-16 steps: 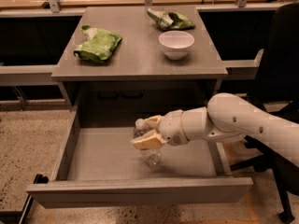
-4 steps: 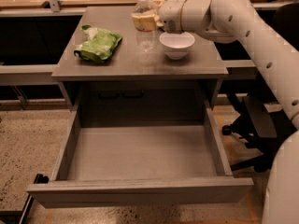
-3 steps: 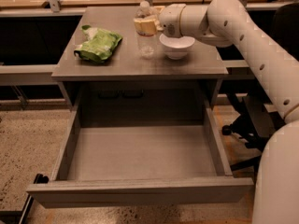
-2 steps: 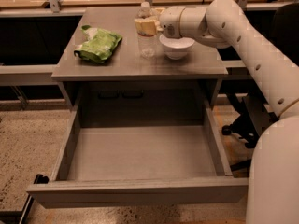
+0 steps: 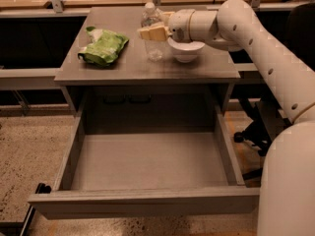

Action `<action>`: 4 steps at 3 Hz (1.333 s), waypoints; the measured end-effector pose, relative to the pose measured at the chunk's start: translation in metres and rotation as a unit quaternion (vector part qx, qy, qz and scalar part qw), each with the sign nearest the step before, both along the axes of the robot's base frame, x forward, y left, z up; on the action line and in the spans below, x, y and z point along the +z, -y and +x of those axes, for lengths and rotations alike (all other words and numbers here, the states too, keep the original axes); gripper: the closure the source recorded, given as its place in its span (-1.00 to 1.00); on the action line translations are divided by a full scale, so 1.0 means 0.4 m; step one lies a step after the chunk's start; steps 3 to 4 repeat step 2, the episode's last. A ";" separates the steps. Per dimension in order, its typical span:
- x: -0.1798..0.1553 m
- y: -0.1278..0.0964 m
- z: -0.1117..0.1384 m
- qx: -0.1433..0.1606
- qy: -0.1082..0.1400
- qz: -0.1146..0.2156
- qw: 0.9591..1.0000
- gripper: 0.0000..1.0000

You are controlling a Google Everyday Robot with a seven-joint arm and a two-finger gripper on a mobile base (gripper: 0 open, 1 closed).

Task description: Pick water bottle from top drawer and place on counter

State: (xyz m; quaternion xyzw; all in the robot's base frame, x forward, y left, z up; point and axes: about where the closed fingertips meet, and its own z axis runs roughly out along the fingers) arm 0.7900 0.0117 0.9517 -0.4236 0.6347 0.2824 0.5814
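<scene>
The water bottle (image 5: 153, 49) is a clear plastic bottle with a white cap. It stands upright on the grey counter (image 5: 123, 69), just left of a white bowl (image 5: 186, 51). My gripper (image 5: 151, 32) reaches in from the right, and its beige fingers are opening around the bottle's middle. The bottle's base looks to be resting on the counter. The top drawer (image 5: 147, 163) is pulled fully open below, and nothing shows inside it.
A green snack bag (image 5: 104, 46) lies on the counter's left part. My white arm (image 5: 256, 38) crosses the counter's back right corner and fills the right edge of the view. A chair base (image 5: 248, 132) stands on the floor to the right.
The bottle has gone from the drawer up to the counter in my gripper. Over the last second it dropped slightly and settled beside the bowl.
</scene>
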 end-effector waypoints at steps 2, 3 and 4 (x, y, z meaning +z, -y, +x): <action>-0.008 0.002 0.014 -0.003 -0.013 0.007 1.000 -1.00; -0.008 0.002 0.014 -0.003 -0.013 0.007 1.000 -1.00; -0.008 0.002 0.014 -0.003 -0.013 0.007 1.000 -1.00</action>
